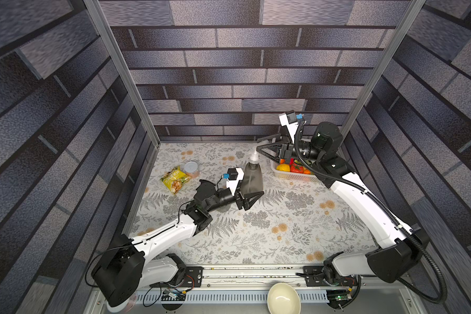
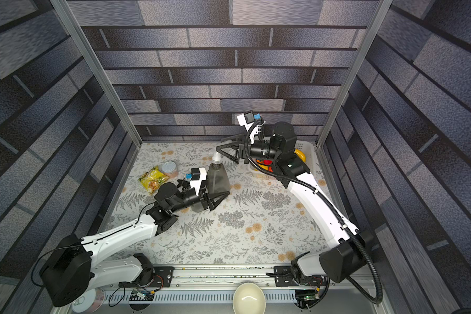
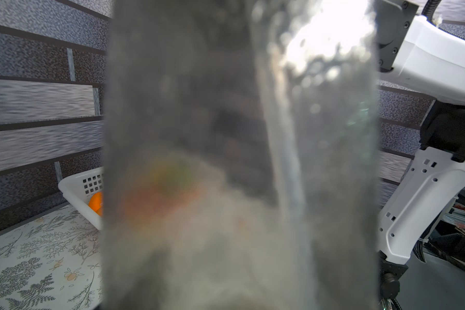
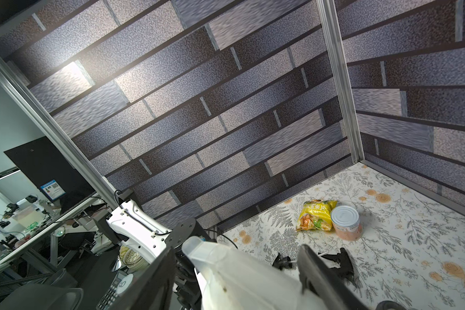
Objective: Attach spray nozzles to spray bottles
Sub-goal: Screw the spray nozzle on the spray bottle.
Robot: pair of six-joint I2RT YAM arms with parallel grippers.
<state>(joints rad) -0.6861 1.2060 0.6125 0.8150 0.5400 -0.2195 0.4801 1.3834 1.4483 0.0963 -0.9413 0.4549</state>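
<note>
The left gripper (image 1: 248, 196) is clamped on the lower body of a grey bottle (image 1: 253, 174) held upright in the air above mid-table, with the white nozzle (image 1: 254, 157) sitting in its neck. The right gripper (image 4: 238, 251) has a finger on each side of that nozzle; whether they press it cannot be told. Two black nozzles (image 4: 338, 261) lie on the table (image 1: 283, 231), near the can (image 4: 346, 222).

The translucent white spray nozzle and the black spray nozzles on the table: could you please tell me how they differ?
Colour: the white spray nozzle is translucent; the black spray nozzles are opaque. Place: the white one is up at the neck of the grey spray bottle, between the fingers of the right gripper; the black ones lie on the table, with nothing touching them. All are trigger heads.
</note>
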